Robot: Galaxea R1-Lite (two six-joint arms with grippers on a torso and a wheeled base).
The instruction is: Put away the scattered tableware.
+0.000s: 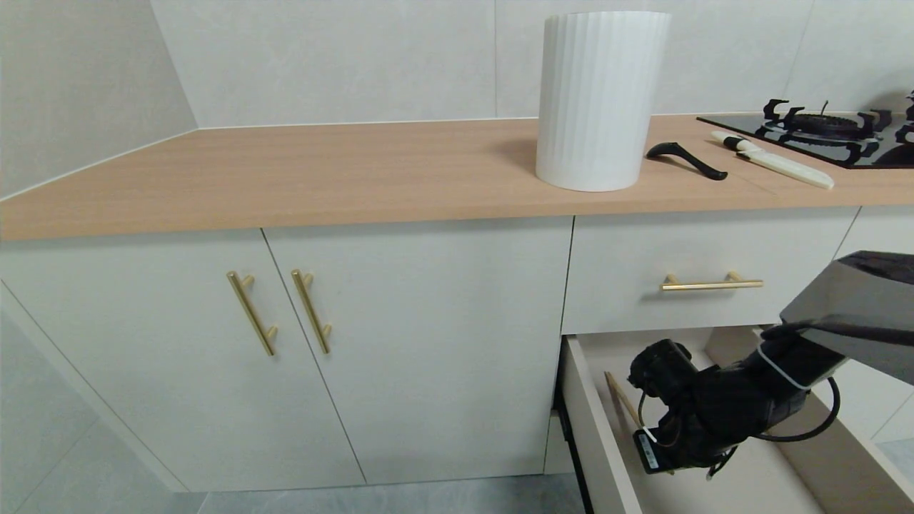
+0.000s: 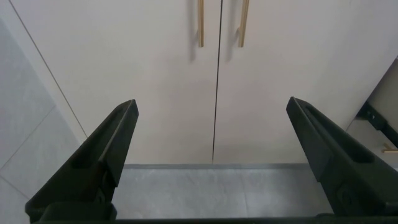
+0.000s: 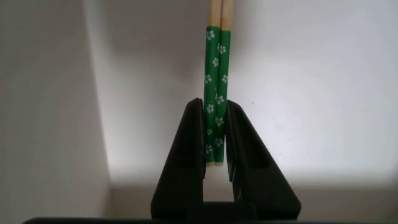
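Observation:
A pair of wooden chopsticks [image 3: 217,62] with green flowered ends sits clamped between the fingers of my right gripper [image 3: 216,106]. In the head view this gripper [image 1: 646,428] is down inside the open lower drawer [image 1: 596,428], and the chopsticks' bare wooden end [image 1: 620,397] pokes out near the drawer's left wall. My left gripper [image 2: 211,109] is open with nothing in it, low in front of the white cabinet doors [image 2: 217,81]. On the wooden counter lie a black utensil [image 1: 687,159] and a white knife [image 1: 775,160].
A tall white ribbed container [image 1: 598,100] stands on the counter [image 1: 321,171] beside the utensils. A black gas hob [image 1: 821,132] is at the far right. Above the open drawer is a closed one with a gold handle [image 1: 711,284]. Grey floor lies below the cabinet doors.

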